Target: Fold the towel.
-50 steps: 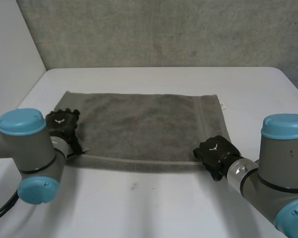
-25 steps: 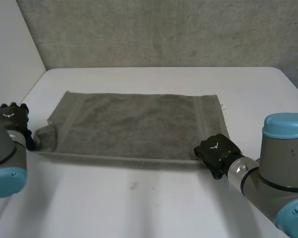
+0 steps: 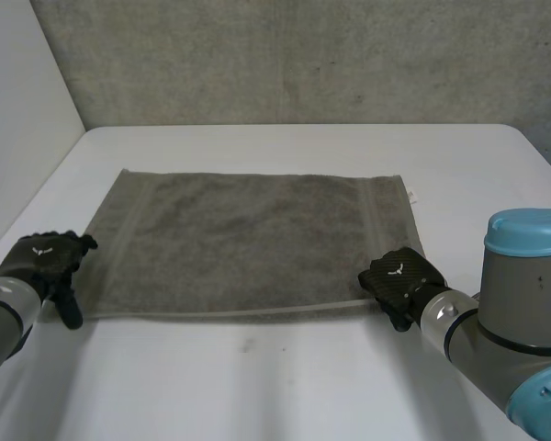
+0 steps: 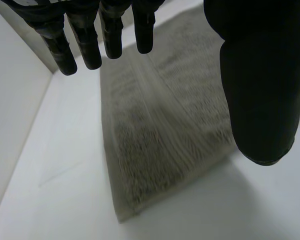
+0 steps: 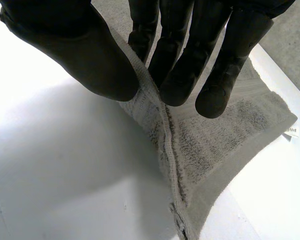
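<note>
My right hand (image 3: 399, 280) is clamped on the towel (image 3: 248, 239) at its near right corner, with the thumb on one side and the fingers on the other. The edge is lifted into a ridge between them. My left hand (image 3: 46, 262) hangs just beside the near left corner, fingers straight and apart from the thumb, holding nothing. The towel lies spread flat on the table (image 3: 285, 377) — a small label (image 3: 411, 195) sits at its far right corner.

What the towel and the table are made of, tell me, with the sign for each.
The towel looks like grey terry cloth, probably cotton: fuzzy matte pile, flat woven bands near the short edges, a stitched hem. The table has a smooth, hard white top, perhaps laminate or painted board: even surface, no grain visible.
</note>
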{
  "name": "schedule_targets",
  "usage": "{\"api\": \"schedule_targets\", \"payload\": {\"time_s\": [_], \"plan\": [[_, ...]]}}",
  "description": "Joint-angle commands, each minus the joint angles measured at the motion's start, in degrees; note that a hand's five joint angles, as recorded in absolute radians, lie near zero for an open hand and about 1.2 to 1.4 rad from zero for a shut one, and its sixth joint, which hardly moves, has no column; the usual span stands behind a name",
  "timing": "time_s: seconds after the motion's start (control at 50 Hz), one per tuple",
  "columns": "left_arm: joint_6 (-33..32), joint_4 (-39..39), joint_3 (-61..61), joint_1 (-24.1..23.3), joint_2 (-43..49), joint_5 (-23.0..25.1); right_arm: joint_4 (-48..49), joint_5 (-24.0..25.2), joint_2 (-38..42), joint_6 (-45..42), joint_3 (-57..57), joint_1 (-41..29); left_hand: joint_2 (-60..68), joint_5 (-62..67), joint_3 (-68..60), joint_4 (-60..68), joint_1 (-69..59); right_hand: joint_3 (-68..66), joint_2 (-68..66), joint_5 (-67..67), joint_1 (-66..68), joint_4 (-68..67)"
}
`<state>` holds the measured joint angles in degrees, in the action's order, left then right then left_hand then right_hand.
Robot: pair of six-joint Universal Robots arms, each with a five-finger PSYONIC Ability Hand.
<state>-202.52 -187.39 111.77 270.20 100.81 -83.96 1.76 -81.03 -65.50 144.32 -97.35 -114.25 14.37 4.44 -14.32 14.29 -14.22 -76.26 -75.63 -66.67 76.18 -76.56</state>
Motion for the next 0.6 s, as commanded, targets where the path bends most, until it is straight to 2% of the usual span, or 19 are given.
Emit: {"api": "schedule_targets", "payload": {"time_s": [0.02,0.1,0.38,0.6], "plan": [[-7.7,-0.2,2.2,2.4,0.8,4.2,0.0,0.0,0.0,0.0,0.1,0.1,2.7,2.7,-2.8,2.8,-2.9,-3.7,-4.4,-3.3,3.8,-3.4],[-10.5,-1.3,3.0,2.7,2.9,5.9,0.0,0.1,0.1,0.0,0.1,0.1,7.6,7.5,-7.7,7.7,-7.8,-3.7,-4.4,-3.3,3.8,-3.4],[-10.7,-2.6,2.7,2.7,5.2,6.4,0.4,0.1,0.4,-0.1,0.2,0.2,9.3,9.2,-9.4,9.4,-9.4,-3.7,-4.4,-3.3,3.8,-3.4],[-10.5,-6.9,0.8,2.5,8.6,7.8,0.5,0.1,0.7,-0.1,0.3,0.2,27.6,27.6,-27.7,27.7,-27.8,-3.7,-4.4,-3.3,3.8,-3.4]]}}
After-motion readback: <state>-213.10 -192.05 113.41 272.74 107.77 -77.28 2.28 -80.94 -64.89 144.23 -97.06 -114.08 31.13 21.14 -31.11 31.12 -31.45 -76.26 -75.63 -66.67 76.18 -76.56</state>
